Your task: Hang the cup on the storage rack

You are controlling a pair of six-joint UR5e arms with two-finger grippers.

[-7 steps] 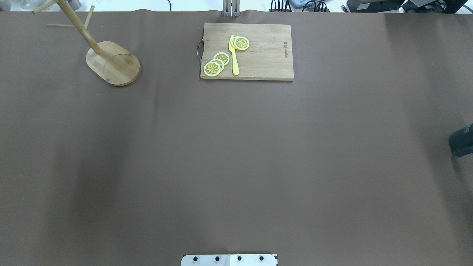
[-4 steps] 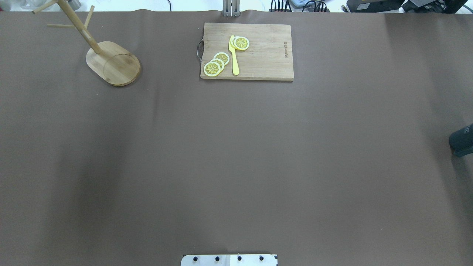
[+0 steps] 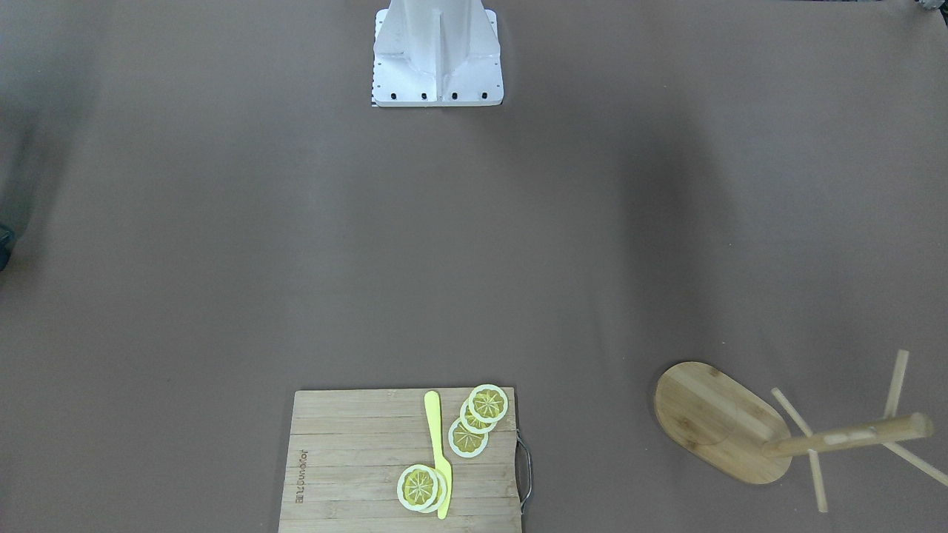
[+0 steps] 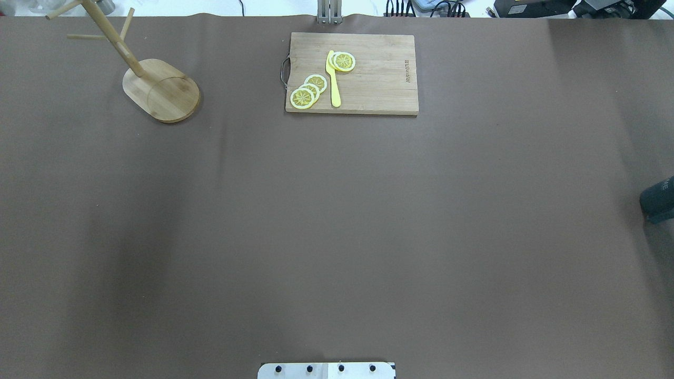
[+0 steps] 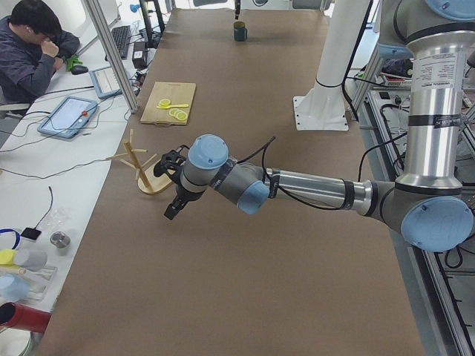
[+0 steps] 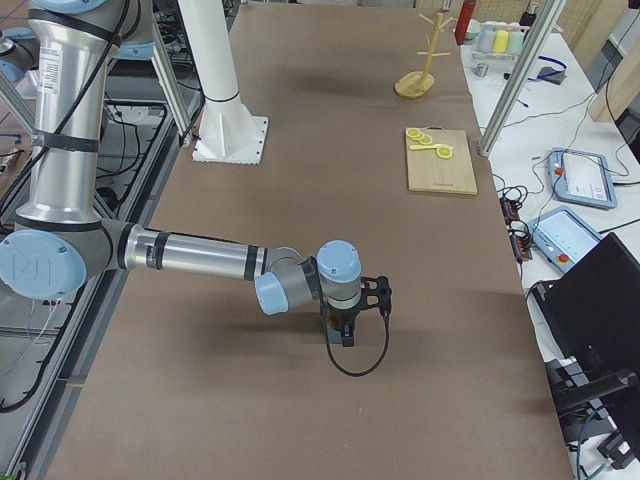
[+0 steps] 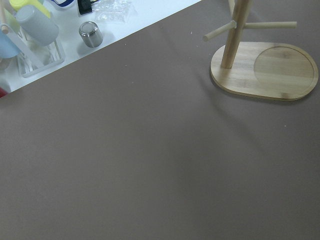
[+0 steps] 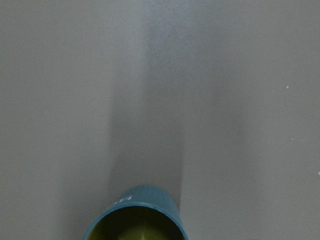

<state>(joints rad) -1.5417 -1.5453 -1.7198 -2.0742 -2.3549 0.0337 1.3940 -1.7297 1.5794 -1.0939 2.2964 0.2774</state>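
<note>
The cup (image 4: pixel 658 202) is slate-blue and stands upright at the table's far right edge, cut off by the overhead frame. The right wrist view shows its rim and yellow-olive inside (image 8: pixel 134 216) at the bottom edge. The storage rack (image 4: pixel 160 90) stands at the far left; it also shows in the left wrist view (image 7: pixel 265 70) and the front view (image 3: pixel 722 422). My left gripper (image 5: pixel 173 210) hovers close to the rack (image 5: pixel 141 167). My right gripper (image 6: pixel 345 328) hangs just above the cup. The left gripper is open; I cannot tell whether the right one is open or shut.
A cutting board (image 4: pixel 368 79) with lemon slices and a yellow knife (image 4: pixel 333 79) lies at the far middle. The robot's white pedestal (image 3: pixel 437 52) stands at the near edge. Cups and a small tin (image 7: pixel 91 34) sit off the table's far edge, at the left.
</note>
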